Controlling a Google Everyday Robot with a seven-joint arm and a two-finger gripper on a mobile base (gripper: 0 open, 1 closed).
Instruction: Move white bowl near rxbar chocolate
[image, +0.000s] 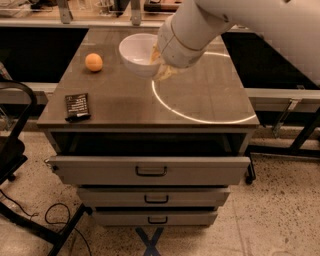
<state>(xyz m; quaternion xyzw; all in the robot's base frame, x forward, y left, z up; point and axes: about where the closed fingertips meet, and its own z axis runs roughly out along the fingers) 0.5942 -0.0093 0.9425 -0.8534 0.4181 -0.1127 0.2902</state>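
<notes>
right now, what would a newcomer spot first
A big white arm reaches in from the top right, its pincer clamped on the rim of a white bowl above the back of the tabletop. An orange sits left of the bowl, a black bar lies near the front left corner, and the top drawer is open.

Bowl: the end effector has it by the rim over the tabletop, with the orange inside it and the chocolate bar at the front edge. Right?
Not quite. The camera view shows the orange sitting on the tabletop beside the bowl, apart from it, not inside. The rest holds: the end effector grips the bowl's rim above the tabletop, and the chocolate bar lies at the front edge.
</notes>
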